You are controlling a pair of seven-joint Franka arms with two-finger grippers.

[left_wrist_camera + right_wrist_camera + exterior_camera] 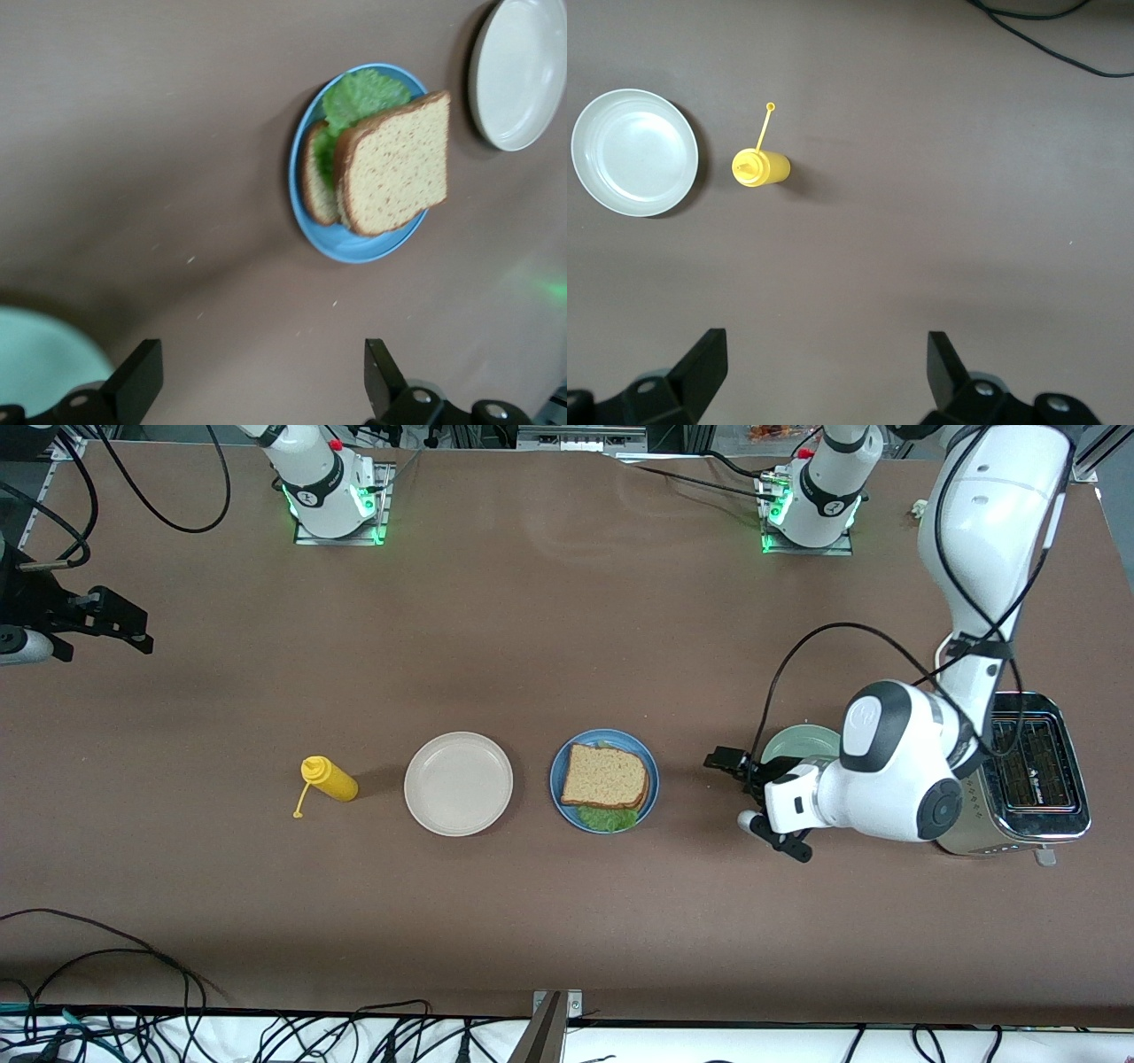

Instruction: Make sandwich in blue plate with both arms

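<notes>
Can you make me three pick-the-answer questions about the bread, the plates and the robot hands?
1. Where is the sandwich of brown bread and green lettuce?
A. on the round blue plate
B. on the round beige plate
C. in the silver toaster

2. How many plates are on the brown table?
A. one
B. two
C. three

3. How does the left gripper stand?
A. shut on the yellow squeeze bottle
B. open, holding nothing
C. shut on a bread slice

Answers:
1. A, because both slices and the leaf lie stacked on the blue plate.
2. C, because blue, beige and pale green plate all show.
3. B, because its black fingers stand wide apart over bare table; the right gripper is open too.
</notes>
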